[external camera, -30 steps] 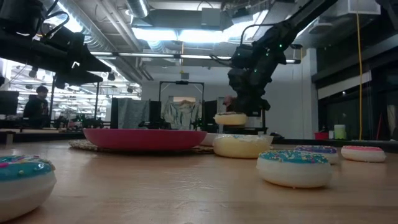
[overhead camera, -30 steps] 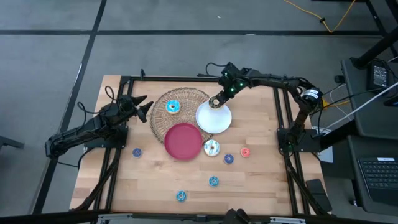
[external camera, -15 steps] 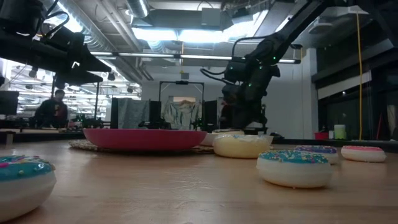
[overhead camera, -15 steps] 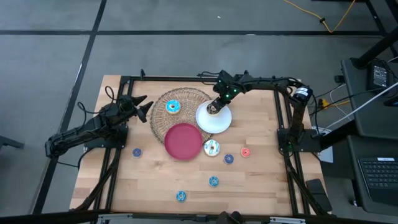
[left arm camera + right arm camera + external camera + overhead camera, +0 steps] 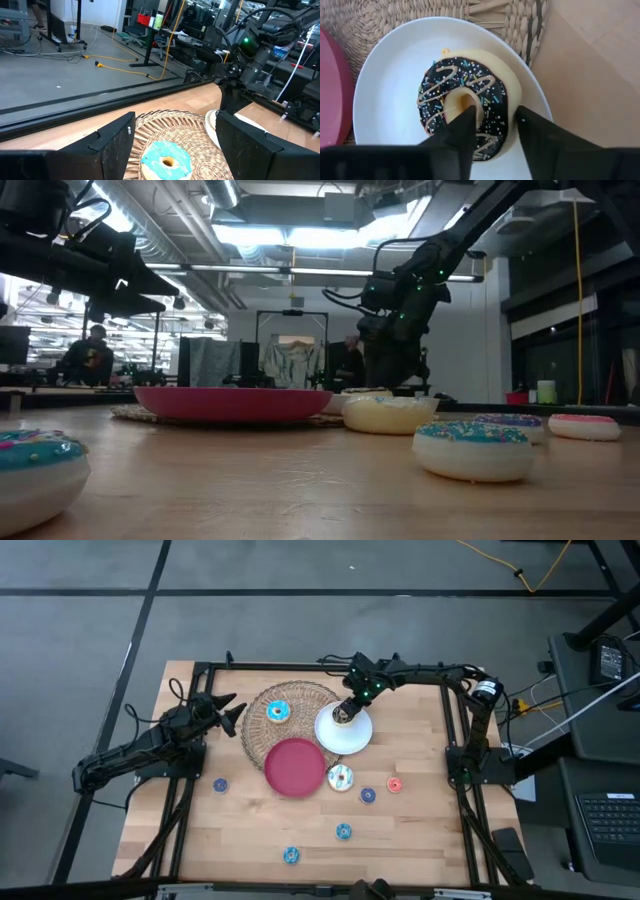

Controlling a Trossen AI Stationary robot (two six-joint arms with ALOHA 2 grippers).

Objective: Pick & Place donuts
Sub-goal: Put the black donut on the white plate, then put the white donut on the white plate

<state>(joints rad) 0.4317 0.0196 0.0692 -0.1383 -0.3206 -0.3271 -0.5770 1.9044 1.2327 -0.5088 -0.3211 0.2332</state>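
The left gripper (image 5: 228, 712) waits at the table's left edge, fingers spread, beside the wicker mat (image 5: 262, 732) holding a cyan donut (image 5: 278, 711). The right gripper (image 5: 344, 713) is down on the white plate (image 5: 352, 735), its fingers (image 5: 461, 134) opening to release the chocolate donut (image 5: 468, 105).

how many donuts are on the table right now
8: chocolate donut on the white plate, cyan donut on the wicker mat, six on bare wood.
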